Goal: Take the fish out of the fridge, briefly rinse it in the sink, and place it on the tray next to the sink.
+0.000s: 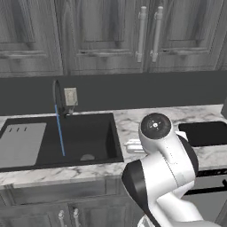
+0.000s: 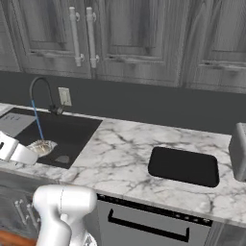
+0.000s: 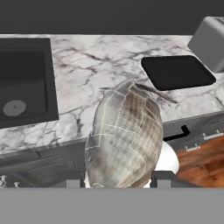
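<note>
ok, gripper (image 3: 119, 179) is clamping the fish (image 3: 124, 135), holding it over the counter edge between sink (image 3: 24, 83) and tray (image 3: 177, 72), likely carrying it trayward.

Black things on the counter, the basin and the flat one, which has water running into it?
The sink, the deep black basin on the left, has a blue stream falling from its faucet. The shallow tray, right of it on the marble, is dry.
</note>
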